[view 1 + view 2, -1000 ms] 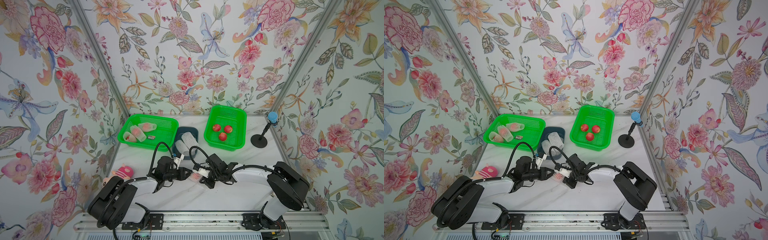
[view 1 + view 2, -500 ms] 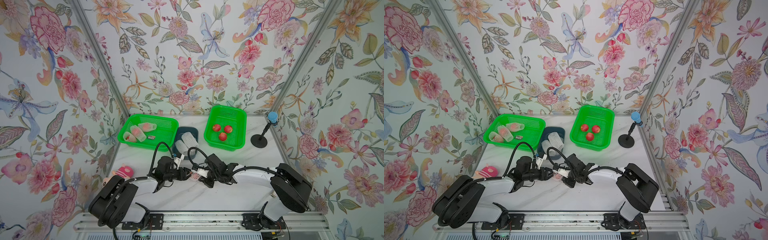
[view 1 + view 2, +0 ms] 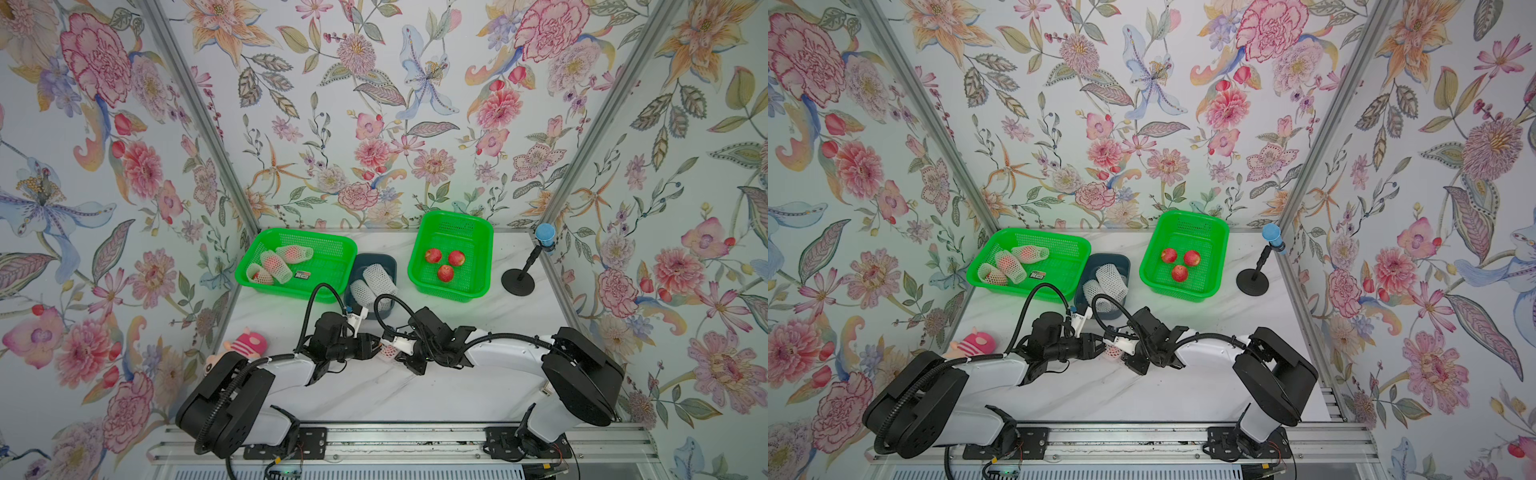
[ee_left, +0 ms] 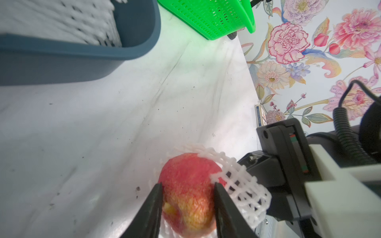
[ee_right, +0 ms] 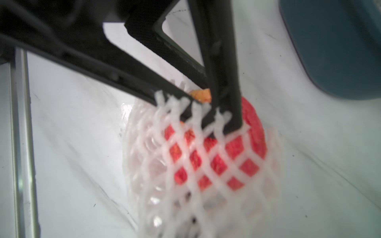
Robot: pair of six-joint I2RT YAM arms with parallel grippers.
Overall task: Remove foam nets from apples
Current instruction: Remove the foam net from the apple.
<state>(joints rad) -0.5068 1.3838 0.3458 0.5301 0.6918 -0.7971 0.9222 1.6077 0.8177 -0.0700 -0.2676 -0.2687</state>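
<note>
three bare apples [image 3: 445,273] in basket [image 3: 453,216], three netted apples [image 3: 273,266] pending. left end effector [image 4: 187,184] grasps fourth apple [image 4: 185,173]; right end effector [image 3: 402,356] clenched on its foam net [image 4: 243,189].

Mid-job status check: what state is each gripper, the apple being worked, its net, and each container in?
left gripper, shut on held apple
right gripper, shut on foam net
held apple, one end bared
foam net, partly pulled off
left green basket, holds three netted apples
right green basket, holds three bare apples
blue bin, holds empty nets
</note>
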